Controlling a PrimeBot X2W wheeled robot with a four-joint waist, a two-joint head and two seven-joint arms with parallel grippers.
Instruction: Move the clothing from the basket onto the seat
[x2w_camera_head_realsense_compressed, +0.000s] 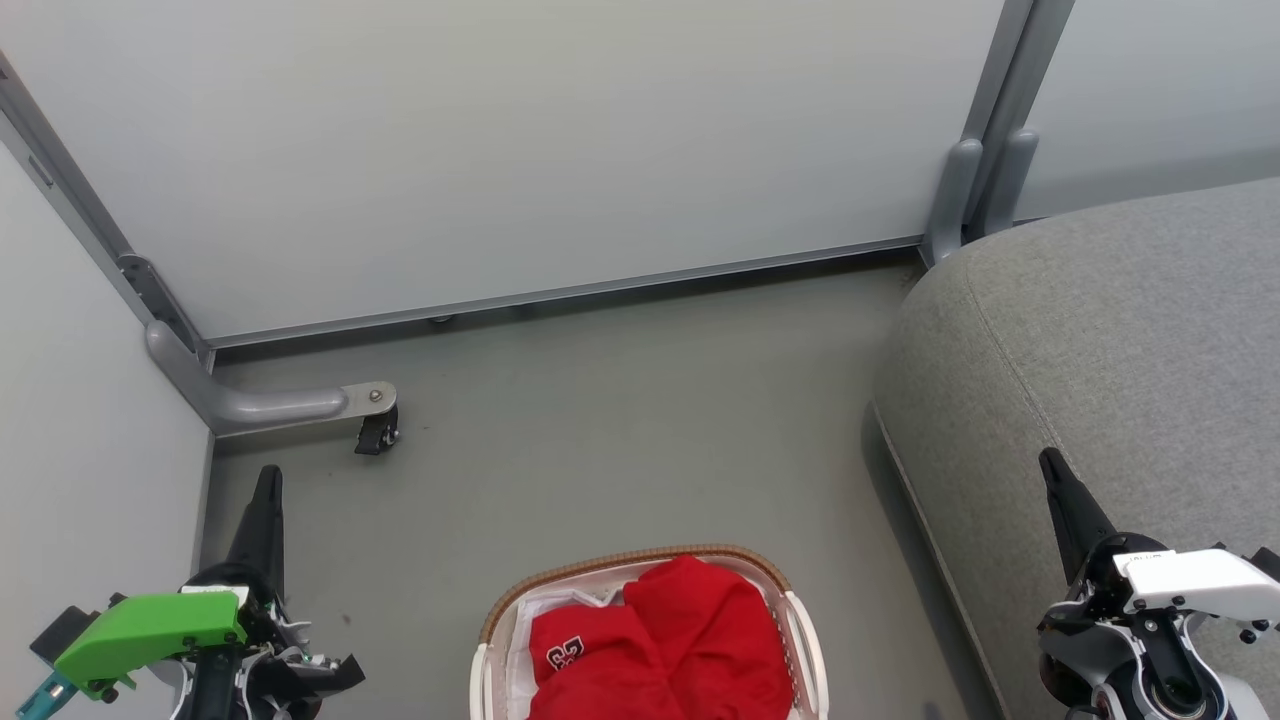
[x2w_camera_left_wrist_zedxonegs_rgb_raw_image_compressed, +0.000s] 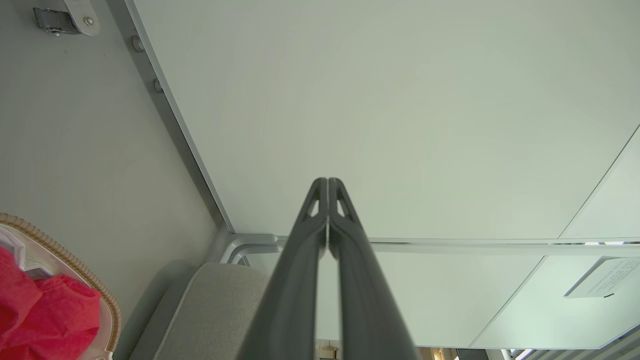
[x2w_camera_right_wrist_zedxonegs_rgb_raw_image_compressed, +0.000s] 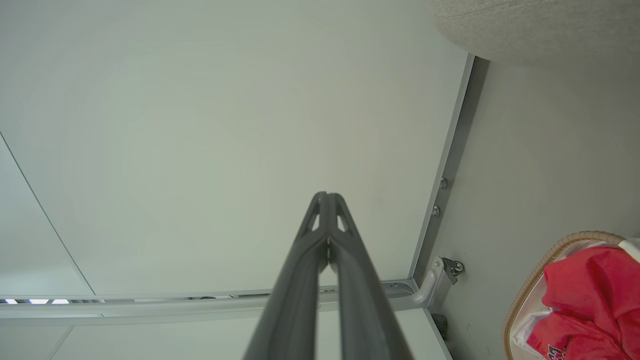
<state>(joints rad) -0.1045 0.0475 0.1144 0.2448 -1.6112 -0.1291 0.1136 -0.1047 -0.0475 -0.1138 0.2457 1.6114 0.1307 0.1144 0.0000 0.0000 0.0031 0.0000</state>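
the basket (x2w_camera_head_realsense_compressed: 630, 560) sits on the grey floor (x2w_camera_head_realsense_compressed: 620, 420) right in front of the robot, heaped with the red clothing (x2w_camera_head_realsense_compressed: 680, 630); a white-and-black number print shows on the piece toward the left. the seat (x2w_camera_head_realsense_compressed: 1100, 340) stands off to the basket's right, near it but apart. the left pincer (x2w_camera_head_realsense_compressed: 268, 476) hangs low at the left, well clear of the basket, its two dark fingers pressed together at the tips with nothing between them. the right pincer (x2w_camera_head_realsense_compressed: 1050, 460) is at the lower right in front of the seat's cushion, squeezed tight and empty too. behind runs a pale partition wall (x2w_camera_head_realsense_compressed: 500, 150), with a small black caster (x2w_camera_head_realsense_compressed: 378, 433) on a grey foot by the left corner.
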